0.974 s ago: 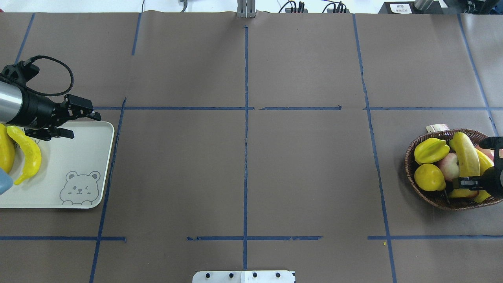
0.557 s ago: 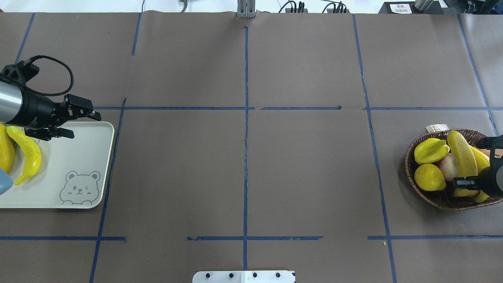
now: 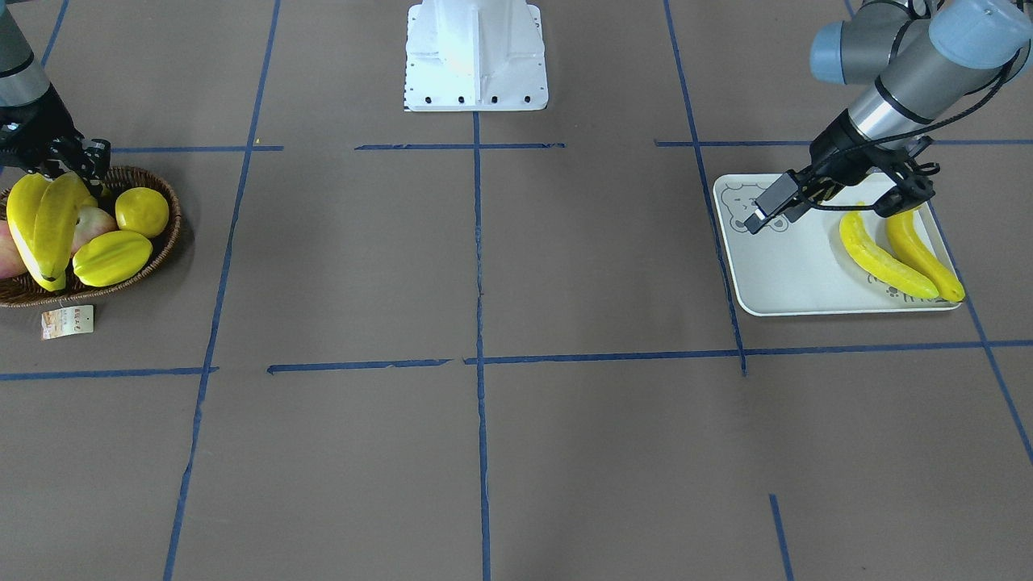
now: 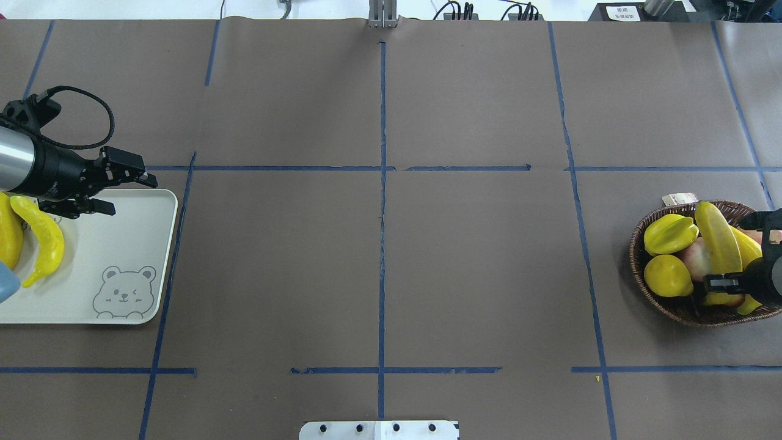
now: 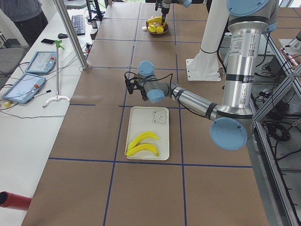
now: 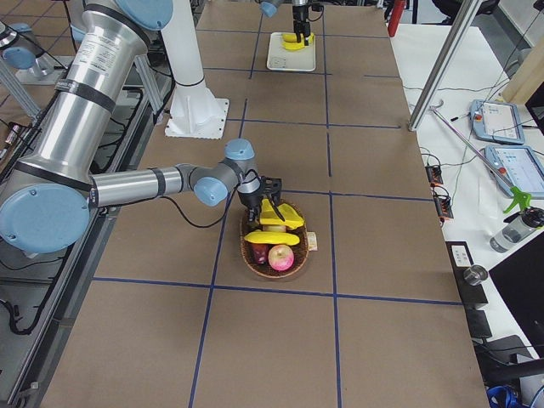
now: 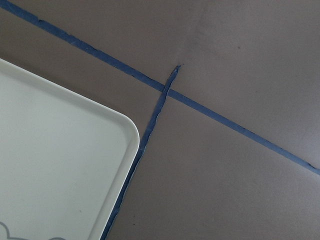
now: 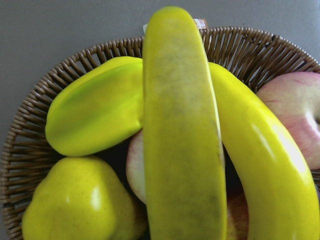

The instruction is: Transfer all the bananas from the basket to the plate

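Two yellow bananas (image 4: 43, 238) (image 3: 920, 250) lie on the pale bear-face plate (image 4: 122, 244) at the left. My left gripper (image 4: 131, 195) is open and empty, hovering over the plate's far corner (image 7: 50, 165). The dark wicker basket (image 4: 636, 260) at the right holds two more bananas. My right gripper (image 4: 724, 287) is shut on the near end of the duller banana (image 4: 716, 238), which fills the right wrist view (image 8: 182, 130). The brighter banana (image 8: 265, 160) lies beside it. The fingers are hidden in the right wrist view.
A starfruit (image 4: 670, 234), a lemon (image 4: 667, 275) and pink apples (image 8: 295, 110) share the basket. A paper tag (image 4: 679, 199) lies at its far rim. Blue tape lines cross the brown table cover. The robot's base plate (image 3: 476, 56) stands mid-table.
The duller banana in the basket has shifted and tilted a little as my right gripper closed on it. The left arm has not moved.
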Motion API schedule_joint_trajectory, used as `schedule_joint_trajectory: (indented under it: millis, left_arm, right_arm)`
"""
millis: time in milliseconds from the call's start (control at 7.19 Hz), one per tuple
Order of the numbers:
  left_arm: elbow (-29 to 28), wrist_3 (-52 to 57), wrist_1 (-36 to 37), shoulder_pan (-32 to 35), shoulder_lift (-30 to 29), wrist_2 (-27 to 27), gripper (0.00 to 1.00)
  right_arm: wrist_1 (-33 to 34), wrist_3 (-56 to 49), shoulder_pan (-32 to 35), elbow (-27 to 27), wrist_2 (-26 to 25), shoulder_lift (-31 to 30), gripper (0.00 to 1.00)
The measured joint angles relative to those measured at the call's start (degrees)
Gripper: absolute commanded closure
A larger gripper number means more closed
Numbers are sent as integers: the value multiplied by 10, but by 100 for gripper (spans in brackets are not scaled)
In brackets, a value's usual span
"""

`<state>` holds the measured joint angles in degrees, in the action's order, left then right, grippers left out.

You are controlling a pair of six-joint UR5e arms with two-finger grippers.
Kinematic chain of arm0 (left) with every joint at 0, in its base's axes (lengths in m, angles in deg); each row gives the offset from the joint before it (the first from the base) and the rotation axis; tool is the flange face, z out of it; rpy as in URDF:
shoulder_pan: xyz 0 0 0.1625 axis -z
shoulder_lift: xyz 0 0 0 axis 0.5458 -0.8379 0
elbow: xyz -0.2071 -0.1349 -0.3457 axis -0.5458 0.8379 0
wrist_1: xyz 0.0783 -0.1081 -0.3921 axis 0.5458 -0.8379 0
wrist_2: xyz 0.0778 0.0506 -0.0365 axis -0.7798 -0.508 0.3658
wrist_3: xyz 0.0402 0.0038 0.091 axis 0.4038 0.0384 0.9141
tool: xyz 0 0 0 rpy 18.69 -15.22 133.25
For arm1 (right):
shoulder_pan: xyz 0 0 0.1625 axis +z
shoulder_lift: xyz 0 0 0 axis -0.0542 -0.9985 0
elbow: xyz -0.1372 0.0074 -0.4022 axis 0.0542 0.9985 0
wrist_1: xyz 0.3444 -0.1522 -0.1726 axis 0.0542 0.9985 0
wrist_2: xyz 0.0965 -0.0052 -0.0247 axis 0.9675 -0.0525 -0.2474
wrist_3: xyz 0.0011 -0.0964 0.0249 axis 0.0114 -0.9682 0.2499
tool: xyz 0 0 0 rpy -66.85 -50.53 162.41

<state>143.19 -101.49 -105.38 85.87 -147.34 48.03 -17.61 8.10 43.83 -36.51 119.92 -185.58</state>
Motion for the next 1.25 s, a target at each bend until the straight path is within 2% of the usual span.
schedule_joint_trajectory:
  millis: [278,557,696,1253]
  left_arm:
    - [0,0,0,-2,0,0,0]
    - [1,-16,-1,-12,-11,0,0]
    - [2,-29,-1,-20,-25,-5,0]
    - [5,-42,-6,-82,-93,-81,0]
  right_arm:
    - [109,-50,46,-73,28,11,98]
    - [183,-84,72,-108,59,64,98]
    - [191,-83,74,-108,73,97,99]
    - [188,-10,69,-67,134,255,98]
